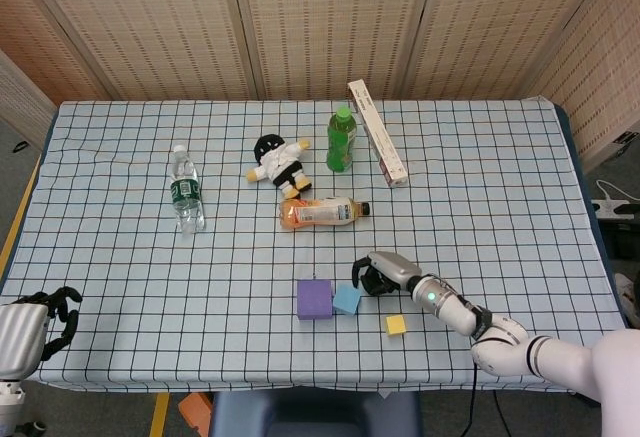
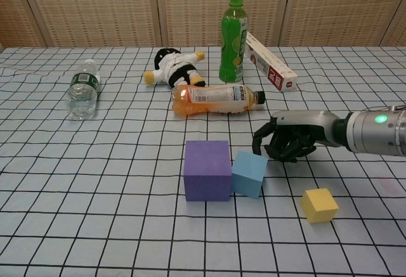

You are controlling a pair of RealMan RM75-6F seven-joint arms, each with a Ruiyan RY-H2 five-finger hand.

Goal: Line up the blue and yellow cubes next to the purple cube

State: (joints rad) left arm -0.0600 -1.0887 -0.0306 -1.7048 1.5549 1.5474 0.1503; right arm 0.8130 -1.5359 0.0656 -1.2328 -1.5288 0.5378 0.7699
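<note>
The purple cube (image 1: 314, 299) (image 2: 207, 170) stands near the table's front edge. The blue cube (image 1: 347, 300) (image 2: 248, 173) sits against its right side, turned at a slight angle. The yellow cube (image 1: 396, 325) (image 2: 319, 205) lies alone further right and nearer the front. My right hand (image 1: 378, 275) (image 2: 288, 139) hovers low just behind and right of the blue cube, its fingers curled in with nothing in them, touching the cube. My left hand (image 1: 45, 322) rests at the front left corner, holding nothing, and shows only in the head view.
An orange drink bottle (image 1: 322, 212) (image 2: 216, 99) lies on its side behind the cubes. Further back are a panda doll (image 1: 279, 163) (image 2: 174, 68), an upright green bottle (image 1: 341, 139) (image 2: 233, 39) and a long box (image 1: 377, 144) (image 2: 269, 61). A water bottle (image 1: 186, 189) (image 2: 82, 89) lies at the left.
</note>
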